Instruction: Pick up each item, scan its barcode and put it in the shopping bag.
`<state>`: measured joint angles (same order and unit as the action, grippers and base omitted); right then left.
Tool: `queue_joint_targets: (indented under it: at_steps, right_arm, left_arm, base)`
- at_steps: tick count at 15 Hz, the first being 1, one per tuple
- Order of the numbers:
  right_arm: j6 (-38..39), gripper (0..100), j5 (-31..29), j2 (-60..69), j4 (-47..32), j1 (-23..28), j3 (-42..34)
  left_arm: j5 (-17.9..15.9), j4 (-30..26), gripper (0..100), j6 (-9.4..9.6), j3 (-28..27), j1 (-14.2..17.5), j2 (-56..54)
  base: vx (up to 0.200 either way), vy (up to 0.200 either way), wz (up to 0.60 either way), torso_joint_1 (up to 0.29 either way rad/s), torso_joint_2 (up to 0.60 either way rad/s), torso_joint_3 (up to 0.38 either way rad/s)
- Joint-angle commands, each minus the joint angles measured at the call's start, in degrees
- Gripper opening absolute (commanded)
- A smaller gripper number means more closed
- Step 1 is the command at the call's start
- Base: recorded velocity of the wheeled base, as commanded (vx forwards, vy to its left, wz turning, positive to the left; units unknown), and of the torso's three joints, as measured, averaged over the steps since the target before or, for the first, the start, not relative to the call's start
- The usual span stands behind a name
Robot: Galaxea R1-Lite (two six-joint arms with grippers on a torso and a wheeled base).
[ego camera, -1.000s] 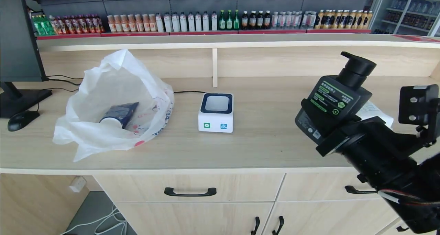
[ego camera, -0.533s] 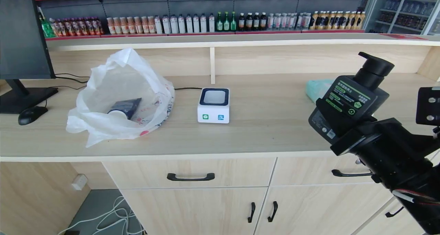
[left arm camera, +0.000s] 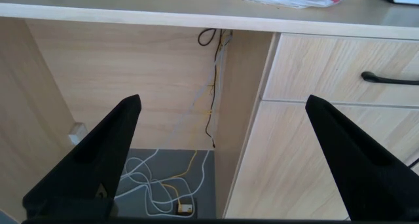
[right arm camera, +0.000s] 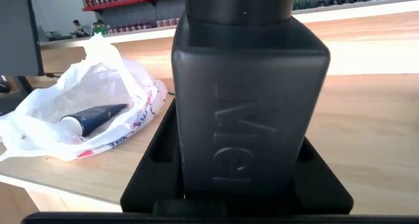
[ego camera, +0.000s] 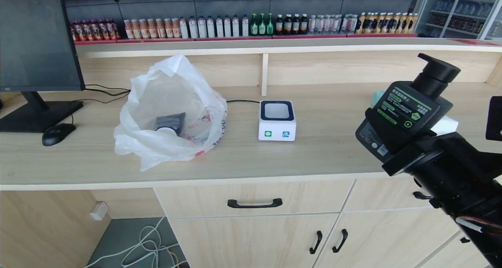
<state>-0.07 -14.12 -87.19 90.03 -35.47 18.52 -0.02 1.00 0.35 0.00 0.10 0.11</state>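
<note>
Head view, right edge: right gripper (ego camera: pixel 406 152) is clamping a black pump bottle (ego camera: pixel 406 113), holding it tilted, pump uppermost. Mid-frame on the counter (ego camera: pixel 321 154), the white scanner (ego camera: pixel 277 120) is sitting beside the shopping bag (ego camera: pixel 172 95), which is lying open left of centre. Left gripper (left arm camera: pixel 219 158) is hanging wide open, empty, before the cabinet (left arm camera: pixel 314 73).

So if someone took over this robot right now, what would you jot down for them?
Right end effector: shut on the black pump bottle, held up at the right, well away from the scanner.
Left end effector: open, empty, low in front of the cabinet.
Done: a dark tube lies in the shopping bag, left of the scanner.
Left: scan the bottle and bag it, then the light pack partly hidden behind it.
</note>
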Motion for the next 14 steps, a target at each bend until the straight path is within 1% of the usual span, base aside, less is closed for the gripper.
queue_joint_targets:
  at_steps: [1,4,6,7,8,9,10,12,14]
  right_arm:
    - [-0.01,0,-0.03,-0.44,-0.03,-0.03,-0.06]
    - [-0.19,0,0.93,-0.53,-0.03,-0.03,1.17]
    - [-2.3,0,8.49,-3.69,-0.03,1.11,5.13]
    - [-5.2,0,14.12,-6.59,-0.03,2.6,8.29]
    - [-5.9,0,16.4,-8.26,-0.03,3.22,10.4]
    - [-6.08,0,18.77,-11.34,-0.03,5.33,13.74]
    - [-5.99,0,20.09,-12.48,-0.03,6.38,15.32]
    - [-6.17,0,29.76,-16.44,-0.03,11.48,20.07]
    - [-6.34,0,38.64,-18.55,-0.03,15.0,22.7]
  left_arm:
    - [0.11,0.06,100,-0.18,0.0,-0.01,-0.02]
    - [0.11,0.06,100,-0.18,0.0,-0.01,-0.02]
    - [0.02,0.06,100,-0.09,0.0,0.08,-0.02]
    - [0.02,0.06,100,-0.09,0.0,0.08,-0.02]
    - [0.11,0.06,100,-0.09,0.0,0.08,-0.02]
    - [0.11,0.06,100,-0.09,0.0,-0.01,-0.02]
    - [0.02,0.06,100,-0.09,0.0,-0.01,-0.02]
    - [0.02,0.14,100,-0.18,0.0,-0.01,-0.02]
    - [0.02,0.14,100,-0.09,0.0,0.08,-0.02]
  base:
    - [0.0,0.2,0.0,0.002,0.0,0.002]
    - [0.0,0.2,0.0,0.001,0.0,0.006]
    - [0.0,0.0,0.0,0.0,0.0,0.0]
    - [0.0,0.0,0.0,0.0,0.0,0.0]
    - [0.0,0.0,0.0,0.0,0.0,0.0]
    - [0.0,0.0,0.0,0.0,0.0,0.0]
    - [0.0,0.0,0.0,0.0,0.0,0.0]
    - [0.0,0.0,0.0,0.0,0.0,0.0]
    - [0.0,0.0,0.0,0.0,0.0,0.0]
